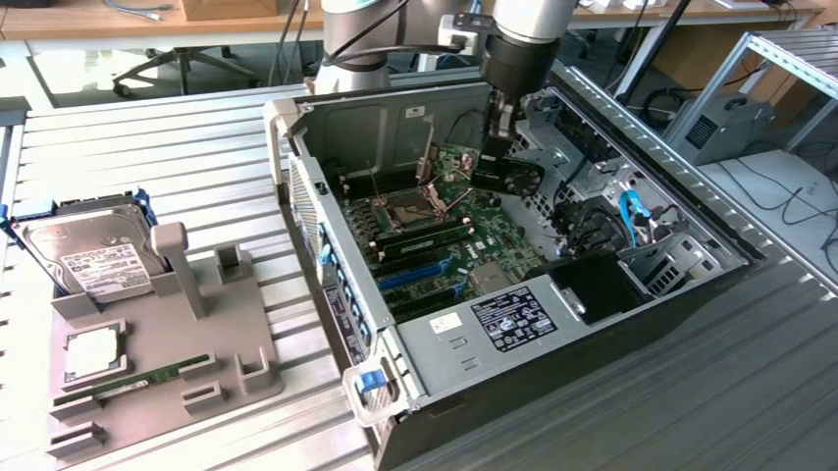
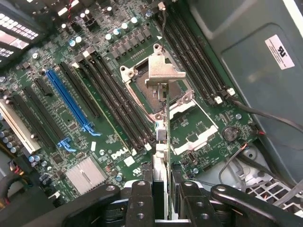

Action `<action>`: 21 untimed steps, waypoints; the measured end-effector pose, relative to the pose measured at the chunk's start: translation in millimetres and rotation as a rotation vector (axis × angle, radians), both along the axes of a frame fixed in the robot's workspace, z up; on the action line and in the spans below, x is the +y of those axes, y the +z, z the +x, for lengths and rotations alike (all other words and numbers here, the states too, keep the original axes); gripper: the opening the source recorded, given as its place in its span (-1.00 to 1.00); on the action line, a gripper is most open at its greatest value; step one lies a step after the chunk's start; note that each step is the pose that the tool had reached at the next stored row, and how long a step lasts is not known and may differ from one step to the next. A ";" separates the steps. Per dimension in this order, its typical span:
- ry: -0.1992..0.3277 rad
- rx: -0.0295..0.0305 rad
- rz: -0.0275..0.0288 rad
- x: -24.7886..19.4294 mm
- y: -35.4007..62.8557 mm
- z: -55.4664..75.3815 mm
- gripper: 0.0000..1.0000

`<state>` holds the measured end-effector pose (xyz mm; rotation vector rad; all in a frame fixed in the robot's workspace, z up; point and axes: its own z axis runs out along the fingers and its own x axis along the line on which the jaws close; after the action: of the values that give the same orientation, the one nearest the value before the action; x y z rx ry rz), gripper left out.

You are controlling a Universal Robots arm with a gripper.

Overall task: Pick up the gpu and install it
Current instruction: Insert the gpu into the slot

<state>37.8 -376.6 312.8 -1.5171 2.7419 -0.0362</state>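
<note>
Right now your gripper (image 1: 500, 175) is clamping the gpu (image 2: 163, 73) edge-on, holding it over the motherboard (image 2: 94, 118) inside the open computer case (image 1: 373, 123), upper middle of the exterior view.

My claw (image 2: 161, 203) clamps the gpu (image 2: 160, 161) edge-on between its two black fingers (image 2: 141, 201), with the card's silver bracket (image 2: 163, 71) at the end far from me. Behind the card lies the green motherboard (image 2: 199, 137). The open CPU socket (image 2: 139, 92) shows around the bracket, black memory slots (image 2: 111, 101) run alongside it, and a blue slot (image 2: 68, 101) lies beyond those, near a silver heatsink (image 2: 85, 174). A grey case wall (image 2: 246, 80) carries a white label (image 2: 279, 51).
</note>
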 end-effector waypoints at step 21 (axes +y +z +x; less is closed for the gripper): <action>0.306 0.0000 -0.0002 1.4 0.1 -0.1 -0.47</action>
<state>37.7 -375.1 312.8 -1.9148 2.4764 -0.0341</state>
